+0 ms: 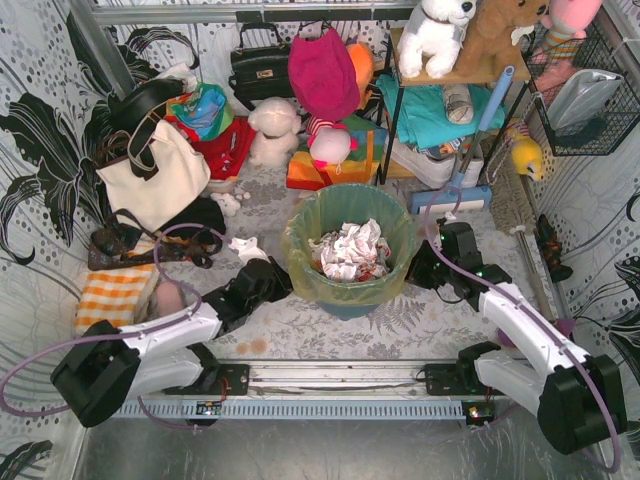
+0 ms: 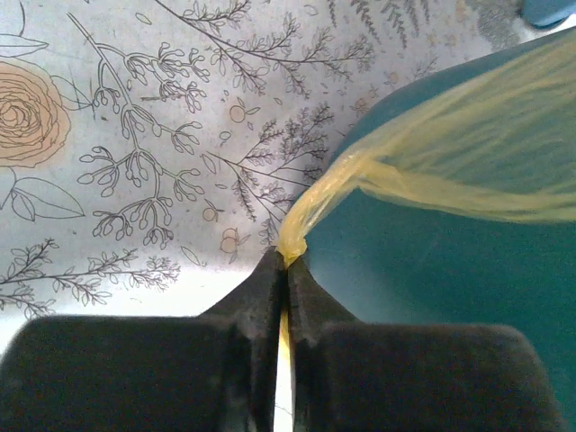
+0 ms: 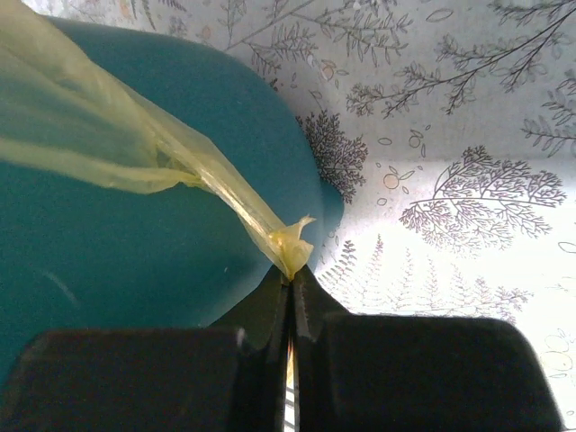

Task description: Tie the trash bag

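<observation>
left gripper [image 2: 288,264]: jaws closed tight, pinching 1 twisted corner of the trash bag [image 2: 450,153] | right gripper [image 3: 292,273]: jaws closed on the opposite twisted corner | trash bag: lines the teal bin [image 2: 423,306], mouth pulled taut between the 2 grippers | contents: crumpled white paper [image 1: 350,250] | bin: upright on the floral table [image 1: 330,325], between both arms

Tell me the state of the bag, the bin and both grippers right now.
trash bag: untied, mouth open, lining the bin, one edge pinched on each side.
teal bin: upright, crumpled paper inside.
left gripper: shut on the trash bag's edge.
right gripper: shut on the trash bag's edge.
</observation>
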Robot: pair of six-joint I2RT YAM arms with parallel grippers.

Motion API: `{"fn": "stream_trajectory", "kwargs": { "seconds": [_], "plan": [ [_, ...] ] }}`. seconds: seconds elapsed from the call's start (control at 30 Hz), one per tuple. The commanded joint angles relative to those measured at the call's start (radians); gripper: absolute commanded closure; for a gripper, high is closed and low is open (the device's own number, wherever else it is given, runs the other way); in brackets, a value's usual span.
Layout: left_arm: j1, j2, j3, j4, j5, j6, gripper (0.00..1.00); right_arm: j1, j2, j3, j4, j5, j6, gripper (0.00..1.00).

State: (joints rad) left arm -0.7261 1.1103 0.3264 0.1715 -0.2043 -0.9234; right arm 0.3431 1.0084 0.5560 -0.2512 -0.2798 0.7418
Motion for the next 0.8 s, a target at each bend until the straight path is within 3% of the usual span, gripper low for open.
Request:
{"fn": "stream_trajectory", "kwargs": {
  "seconds": [0.0,0.13,0.37,0.77],
  "plan": [
    [0.005,-0.093,0.03,-0.084,-0.039,0.013,0.91,-0.006,-0.078,-0.01,-0.045,0.068,0.024,1.0],
    [0.005,-0.192,0.039,-0.187,-0.066,0.004,1.0,-0.006,-0.149,-0.011,-0.097,0.124,0.038,1.0],
    [0.004,-0.317,0.057,-0.341,-0.024,0.0,1.0,-0.006,-0.264,-0.001,-0.173,0.132,0.055,1.0],
    [0.004,-0.475,0.23,-0.633,-0.002,0.018,1.0,-0.004,-0.473,0.079,-0.273,0.092,0.092,1.0]
  ]
}}
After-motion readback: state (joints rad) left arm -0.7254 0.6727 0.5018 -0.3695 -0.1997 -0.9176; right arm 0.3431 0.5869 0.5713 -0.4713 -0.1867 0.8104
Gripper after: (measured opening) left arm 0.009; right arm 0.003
